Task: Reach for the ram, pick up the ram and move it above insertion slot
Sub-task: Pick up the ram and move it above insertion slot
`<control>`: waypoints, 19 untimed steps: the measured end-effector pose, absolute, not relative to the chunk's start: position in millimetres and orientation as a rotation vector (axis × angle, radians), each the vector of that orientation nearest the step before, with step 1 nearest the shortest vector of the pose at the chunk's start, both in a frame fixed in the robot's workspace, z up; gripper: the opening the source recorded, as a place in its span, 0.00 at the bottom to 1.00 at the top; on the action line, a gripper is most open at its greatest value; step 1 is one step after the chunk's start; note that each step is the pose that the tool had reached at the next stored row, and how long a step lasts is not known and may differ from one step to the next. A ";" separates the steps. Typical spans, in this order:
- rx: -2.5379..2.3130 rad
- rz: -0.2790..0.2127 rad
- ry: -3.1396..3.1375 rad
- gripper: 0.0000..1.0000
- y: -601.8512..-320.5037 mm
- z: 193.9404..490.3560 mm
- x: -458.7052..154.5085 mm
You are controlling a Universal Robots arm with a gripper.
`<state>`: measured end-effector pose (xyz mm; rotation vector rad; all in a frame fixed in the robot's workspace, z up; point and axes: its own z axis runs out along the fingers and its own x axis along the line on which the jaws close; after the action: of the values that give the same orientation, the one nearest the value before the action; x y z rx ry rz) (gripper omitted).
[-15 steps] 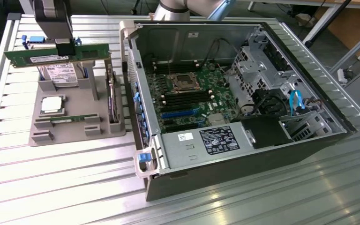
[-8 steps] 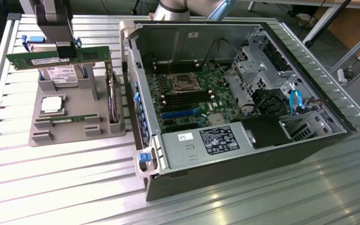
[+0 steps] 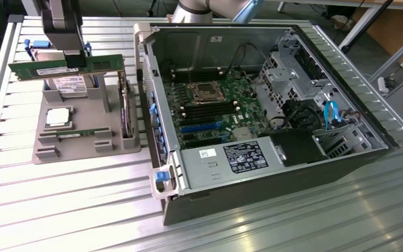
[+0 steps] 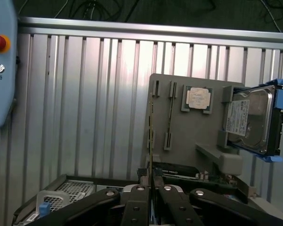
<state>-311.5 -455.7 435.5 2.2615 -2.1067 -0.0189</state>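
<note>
Fingers (image 3: 75,60) grip the ram (image 3: 66,66) clear above the holder (image 3: 82,131).

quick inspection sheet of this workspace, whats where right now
surface: ribbed metal table, bare at the front
job's things: ram lifted above the grey holder tray, held level; open pc case with motherboard at the exterior view's right
clutter: hard drive, processor chip and a second ram stick on the tray
grippers: gripper shut on the ram's edge
cables: blue cable and black cables inside the case
surroundings: teach pendant by the table
</note>
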 end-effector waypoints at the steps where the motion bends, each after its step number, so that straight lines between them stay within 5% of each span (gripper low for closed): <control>1: 2.261 -0.019 -2.107 0.14 -455.7 434.6 -311.5; 19: 2.260 -0.016 -2.105 0.14 -455.7 428.2 -292.1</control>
<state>-292.1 -455.7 428.2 2.2599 -2.1053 -0.0160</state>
